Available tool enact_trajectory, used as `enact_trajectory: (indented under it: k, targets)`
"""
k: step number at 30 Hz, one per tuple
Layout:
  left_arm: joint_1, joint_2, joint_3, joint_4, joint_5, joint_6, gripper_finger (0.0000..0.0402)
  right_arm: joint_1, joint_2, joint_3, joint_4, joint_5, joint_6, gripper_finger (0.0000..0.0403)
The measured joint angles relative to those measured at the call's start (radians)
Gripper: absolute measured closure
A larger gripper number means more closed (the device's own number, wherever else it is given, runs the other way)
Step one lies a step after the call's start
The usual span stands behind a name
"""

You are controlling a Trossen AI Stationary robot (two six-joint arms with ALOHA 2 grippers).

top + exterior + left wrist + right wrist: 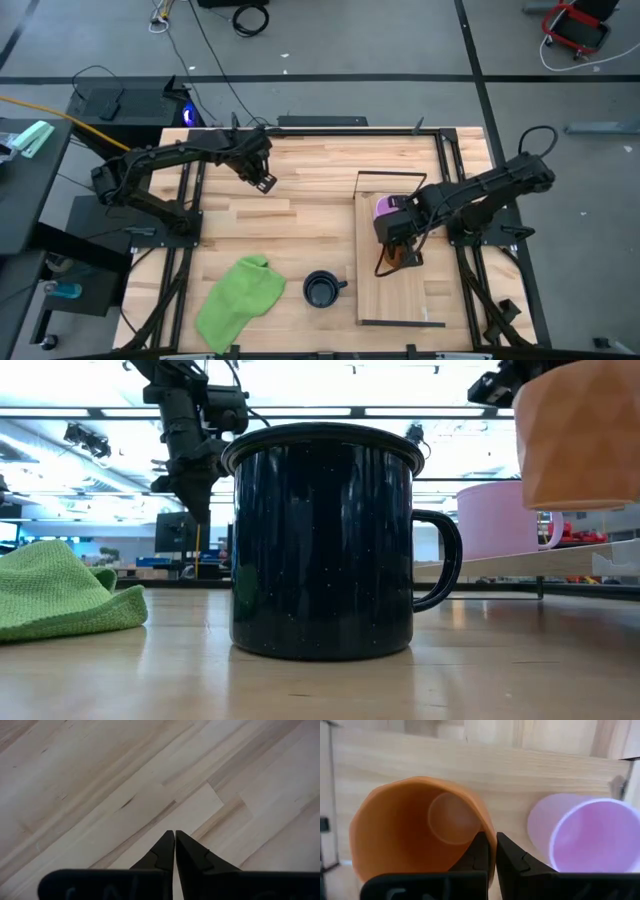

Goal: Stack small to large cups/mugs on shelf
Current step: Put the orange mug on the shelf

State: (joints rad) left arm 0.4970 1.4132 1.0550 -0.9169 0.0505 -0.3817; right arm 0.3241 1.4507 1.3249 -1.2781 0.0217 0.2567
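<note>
My right gripper (492, 851) is shut on the orange mug (410, 830), which hangs above the light-wood shelf (395, 295) at the table's right. The light purple mug (590, 835) stands upright on its base on the shelf just beyond it (384, 208). On the tabletop near the front edge, left of the shelf, the black mug (320, 290) stands on its base. My left gripper (174, 842) is shut on nothing, pointing steeply down above bare planks at the far left (265, 183). My right gripper pinches the orange mug's wall at the rim (488, 831), on the side toward the purple mug, one finger inside the mug and one outside. The fingers come from above, pointing down. The mug (575, 435) hangs mouth up, lifted clear of the shelf.
A crumpled green cloth (240, 300) lies at the front left of the table. Thin black wire frames stand at the shelf's far end (390, 175) and near end (400, 323). Bare planks stretch between the two arms.
</note>
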Motion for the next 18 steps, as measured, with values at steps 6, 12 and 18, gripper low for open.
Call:
enact_trajectory:
  k: [6,12,18]
  targets:
    - [-0.018,0.000,0.000,0.000,0.000,0.000,0.0377,-0.001,-0.043,-0.077,0.065,-0.006,0.056,0.0389]
    - [-0.019,0.000,0.000,0.000,0.000,0.000,0.0372,-0.001,-0.044,-0.117,0.114,-0.032,0.063,0.0389]
    - [-0.019,0.000,0.000,0.000,0.001,-0.002,0.0376,-0.001,-0.045,-0.154,0.126,-0.031,0.057,0.0390]
